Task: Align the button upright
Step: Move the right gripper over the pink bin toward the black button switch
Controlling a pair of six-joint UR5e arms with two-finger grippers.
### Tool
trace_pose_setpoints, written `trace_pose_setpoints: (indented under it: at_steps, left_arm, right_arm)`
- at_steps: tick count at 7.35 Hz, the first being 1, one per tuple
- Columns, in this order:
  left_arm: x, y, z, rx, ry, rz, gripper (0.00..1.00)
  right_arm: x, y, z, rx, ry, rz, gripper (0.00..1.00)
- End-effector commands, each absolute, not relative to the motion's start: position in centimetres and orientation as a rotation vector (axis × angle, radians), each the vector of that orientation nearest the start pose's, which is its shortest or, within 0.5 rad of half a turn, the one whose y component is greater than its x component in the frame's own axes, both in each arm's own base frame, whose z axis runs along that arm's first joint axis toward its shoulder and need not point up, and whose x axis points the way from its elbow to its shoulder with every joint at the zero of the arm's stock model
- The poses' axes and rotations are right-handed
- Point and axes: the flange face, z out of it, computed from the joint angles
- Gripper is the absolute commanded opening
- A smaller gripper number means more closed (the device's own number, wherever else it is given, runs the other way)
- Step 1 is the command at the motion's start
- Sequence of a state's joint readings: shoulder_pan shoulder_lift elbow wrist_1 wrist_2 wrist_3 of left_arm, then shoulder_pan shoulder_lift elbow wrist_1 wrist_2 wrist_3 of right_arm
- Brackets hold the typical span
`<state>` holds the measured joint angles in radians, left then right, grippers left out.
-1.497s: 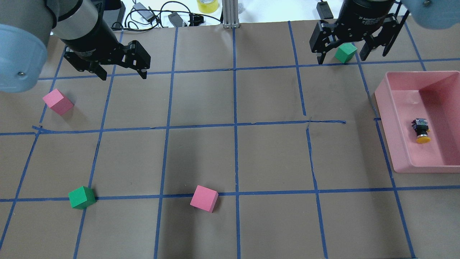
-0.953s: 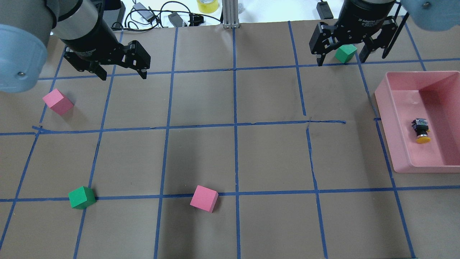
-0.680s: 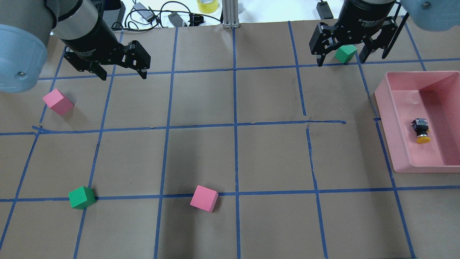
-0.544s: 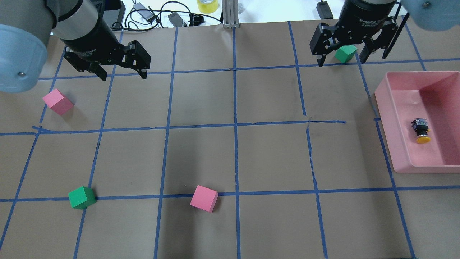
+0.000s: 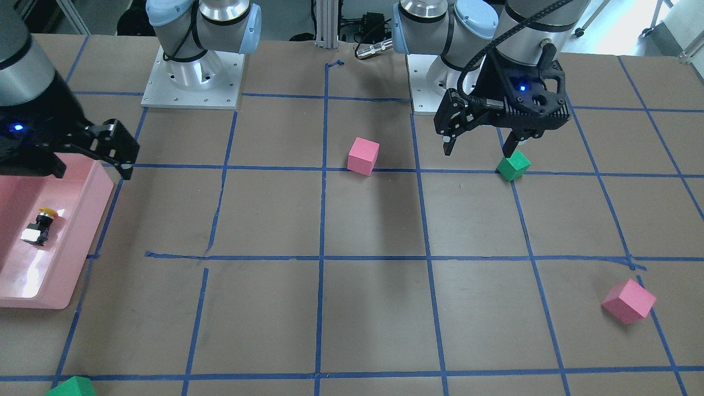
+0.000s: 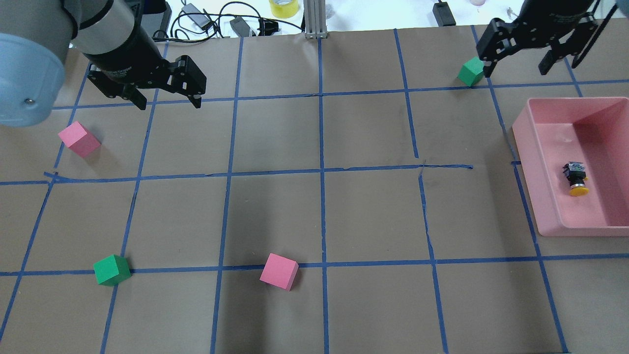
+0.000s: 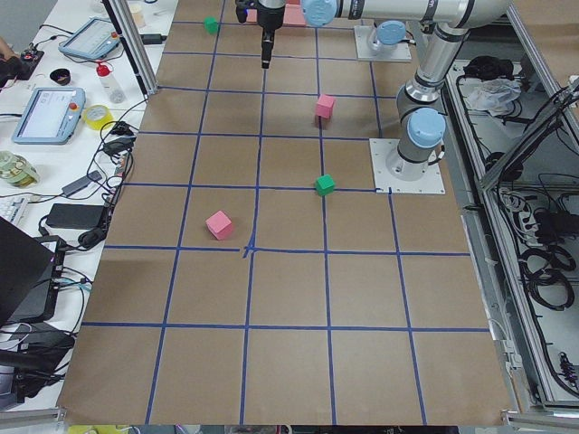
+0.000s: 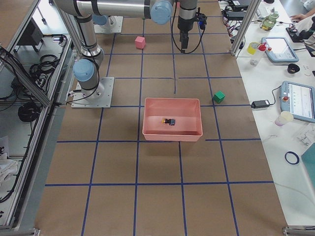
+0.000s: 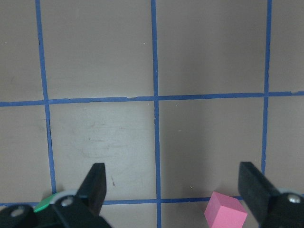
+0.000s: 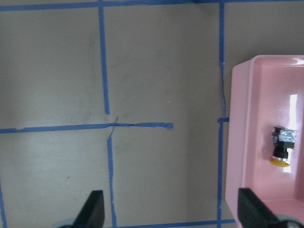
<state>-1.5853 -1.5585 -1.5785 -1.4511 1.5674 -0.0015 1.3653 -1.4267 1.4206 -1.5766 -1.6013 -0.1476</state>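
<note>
Standing across from the rig, I note that the pink tray [image 6: 538, 177] sits well in from the table's edge, on the robot's right. The button [image 6: 575, 179] lies on its side on the tray floor, clear of the walls, with its yellow cap toward the robot and its pale base block away. The right gripper [image 6: 516, 73] hangs beyond the tray's far end, jaws wide apart and empty. The left gripper [image 6: 170, 104] is also spread and empty, well off over the other half. The step in hand looks like the reach for the button. It is best done, I'd judge, by descending inside the walls, pinching across the black body rather than the cap, then tipping it so the base lands flat before release; so small a part may twist in the pinch. Surface: brown paper [image 6: 373, 211] gridded with blue tape [image 6: 322, 216], with pink cubes [image 6: 279, 271] and green cubes [image 6: 112, 270] scattered on it. Room: a white bench [image 8: 275, 83] with a tablet [image 8: 299, 101], cables [image 6: 206, 19] and a yellow tape roll [image 6: 283, 7].
</note>
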Motion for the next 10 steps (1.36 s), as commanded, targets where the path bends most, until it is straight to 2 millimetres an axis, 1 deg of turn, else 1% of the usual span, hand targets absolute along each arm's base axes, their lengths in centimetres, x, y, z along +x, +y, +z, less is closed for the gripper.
trace_pose_setpoints:
  at_steps: [1,2,3,4,5,6,7,9,10]
  left_arm:
    - [-14.1,-49.6,50.3,0.02,3.141,-0.195,1.0]
    - [-14.1,-49.6,50.3,0.02,3.141,-0.195,1.0]
    - [-14.1,-49.6,50.3,0.02,3.141,-0.195,1.0]
    - [-14.1,-49.6,50.3,0.02,3.141,-0.195,1.0]
    - [-14.1,-49.6,50.3,0.02,3.141,-0.195,1.0]
    - [-14.1,-49.6,50.3,0.02,3.141,-0.195,1.0]
    - [-14.1,-49.6,50.3,0.02,3.141,-0.195,1.0]
    - [-14.1,-49.6,50.3,0.02,3.141,-0.195,1.0]
    - [-14.1,-49.6,50.3,0.02,3.141,-0.195,1.0]
  right_arm:
    - [-8.2,-58.8,45.6,0.162,3.177,-0.023,1.0]
    - [-11.6,-58.3,44.5,0.112,3.163,0.004,0.99]
    - [-14.1,-57.7,41.4,0.119,3.157,0.008,0.98]
    - [-16.2,-57.3,36.6,0.079,3.183,-0.071,0.98]
    - [-17.7,-56.4,31.8,0.014,3.199,-0.12,0.99]
    - [-19.5,-55.2,29.6,0.064,3.172,-0.117,0.99]
    - [-20.2,-54.4,27.6,0.078,3.135,-0.086,0.99]
    - [-20.2,-53.9,23.8,0.079,3.168,-0.125,0.99]
    - [-20.4,-53.8,23.6,0.082,3.179,-0.118,0.99]
